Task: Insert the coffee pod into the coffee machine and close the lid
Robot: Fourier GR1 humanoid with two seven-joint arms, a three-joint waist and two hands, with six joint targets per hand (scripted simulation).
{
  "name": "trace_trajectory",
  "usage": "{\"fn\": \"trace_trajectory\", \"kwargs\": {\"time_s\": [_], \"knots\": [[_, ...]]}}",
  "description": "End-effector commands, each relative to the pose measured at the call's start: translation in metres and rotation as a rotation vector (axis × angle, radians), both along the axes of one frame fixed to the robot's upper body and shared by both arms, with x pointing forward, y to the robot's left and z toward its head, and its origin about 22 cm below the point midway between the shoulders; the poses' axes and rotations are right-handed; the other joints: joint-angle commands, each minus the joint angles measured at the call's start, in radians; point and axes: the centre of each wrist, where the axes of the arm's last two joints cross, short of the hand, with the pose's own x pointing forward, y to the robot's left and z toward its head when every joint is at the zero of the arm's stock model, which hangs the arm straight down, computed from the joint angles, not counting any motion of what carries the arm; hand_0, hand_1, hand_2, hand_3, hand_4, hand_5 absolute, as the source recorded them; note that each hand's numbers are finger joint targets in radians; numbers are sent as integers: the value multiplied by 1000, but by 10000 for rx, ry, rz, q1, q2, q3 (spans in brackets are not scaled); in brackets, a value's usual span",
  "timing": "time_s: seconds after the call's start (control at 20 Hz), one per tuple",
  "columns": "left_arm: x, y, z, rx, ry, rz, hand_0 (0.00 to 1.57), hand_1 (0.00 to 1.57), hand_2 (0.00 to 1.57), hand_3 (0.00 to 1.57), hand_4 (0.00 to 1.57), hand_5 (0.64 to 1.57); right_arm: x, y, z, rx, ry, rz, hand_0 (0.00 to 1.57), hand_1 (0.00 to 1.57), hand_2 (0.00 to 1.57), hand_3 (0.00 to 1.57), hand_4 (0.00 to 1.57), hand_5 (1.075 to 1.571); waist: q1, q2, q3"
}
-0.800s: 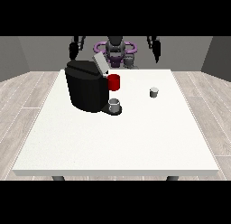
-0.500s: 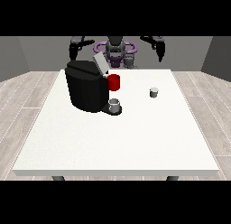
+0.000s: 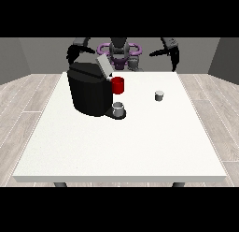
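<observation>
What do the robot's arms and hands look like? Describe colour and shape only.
Both arms are black, slim and jointed, bent at the elbow. The hand at the view's left and the hand at the view's right are black too. No cables, markings or sleeves can be made out on them; they are too small to tell more.

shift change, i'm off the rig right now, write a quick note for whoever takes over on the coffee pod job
Hands: the hand at the view's right and the hand at the view's left are both up near the robot's body, beyond the table's far edge, holding nothing. How the fingers lie is too small to tell.

Things: the coffee pod stands on the white table, to the right of the coffee machine and apart from it. The machine's lid is tilted up, open. A small cup sits on the machine's base.

Done: nothing yet.

Left: pick up the pod, put it in the machine, close the lid.
</observation>
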Motion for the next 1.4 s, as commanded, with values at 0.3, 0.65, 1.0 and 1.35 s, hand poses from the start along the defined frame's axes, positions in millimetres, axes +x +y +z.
{"fn": "trace_trajectory", "kwargs": {"time_s": [0.3,0.65,1.0,1.35], "knots": [[43,30,8,1037,1080,538,0,0,0,0,0,1571,15,30,19,297,-966,418,0,0,0,0,228,1571,-589,1048,-5],[42,59,-24,1038,1807,1177,0,0,0,0,0,1571,2,36,35,269,-576,992,0,0,0,0,259,1571,-1133,1248,-13],[80,23,3,2446,1725,368,0,0,113,0,0,1571,40,30,31,-128,-691,338,0,0,0,0,393,1571,-530,1812,-6],[74,28,-17,2993,2847,302,647,647,718,349,0,1571,32,11,-3,-168,354,-12,0,0,0,0,423,1571,-330,1126,-3]]}}
